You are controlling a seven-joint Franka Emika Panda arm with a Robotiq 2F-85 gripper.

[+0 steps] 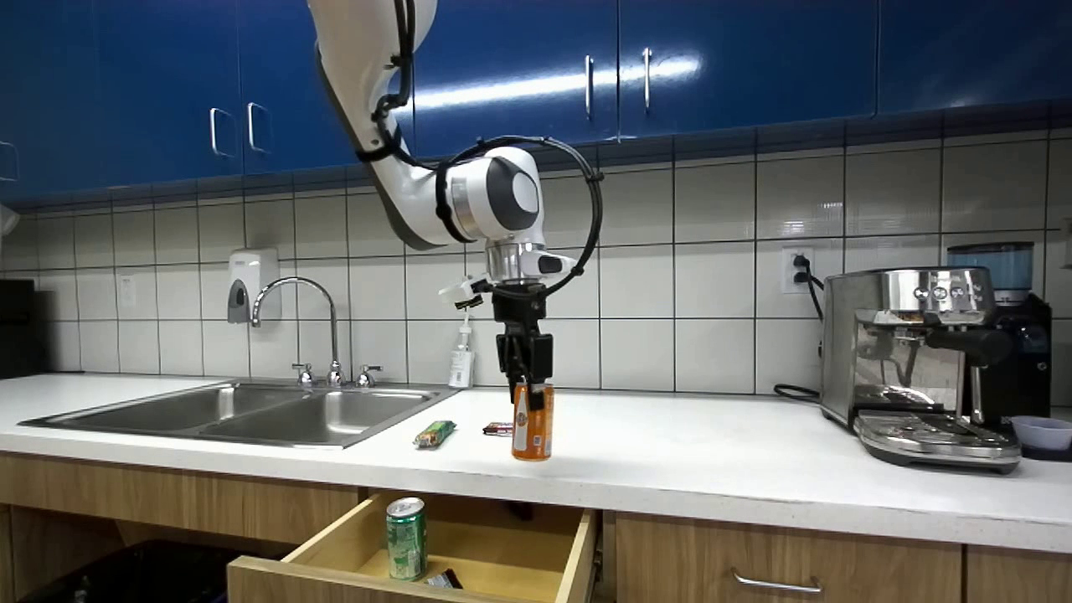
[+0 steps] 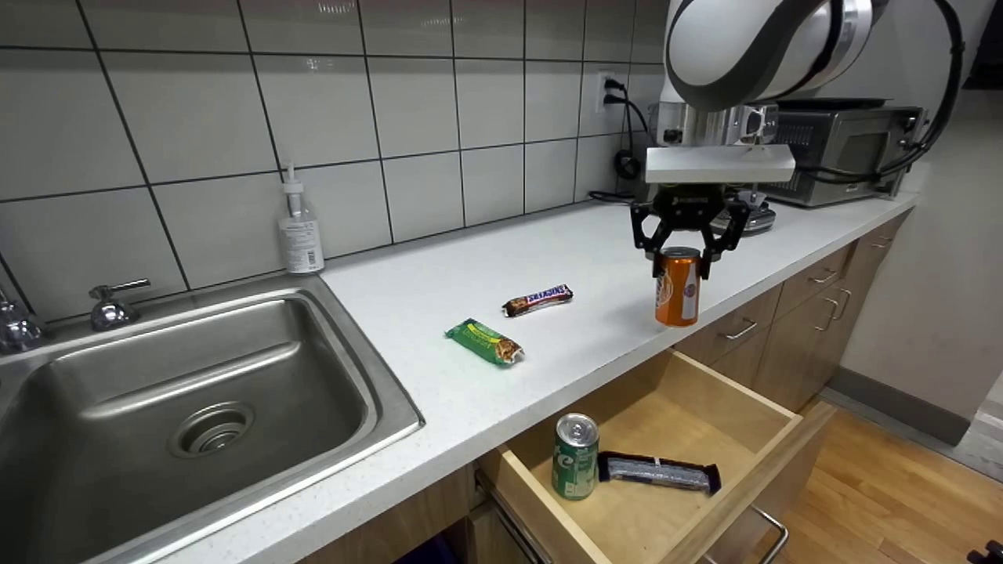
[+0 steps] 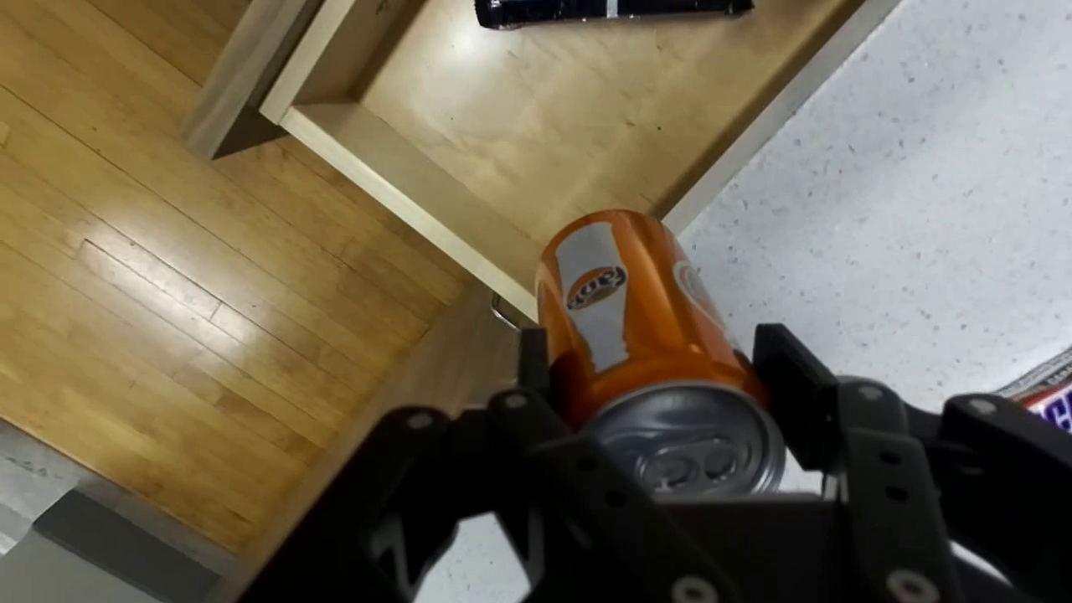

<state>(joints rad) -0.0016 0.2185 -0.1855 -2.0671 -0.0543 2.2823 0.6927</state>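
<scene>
Orange can (image 1: 533,434) partly behind claw (image 1: 525,398)

Pump btl (image 2: 300,241) nr sink (image 2: 141,439)

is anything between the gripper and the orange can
Nothing visible is: the gripper is closed around the orange can, its fingers on either side near the top. The Snickers bar lies apart on the counter.

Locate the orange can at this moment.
In both exterior views, the orange can is upright in the gripper, right of the Snickers bar, and appears near the front edge of the counter.
</scene>
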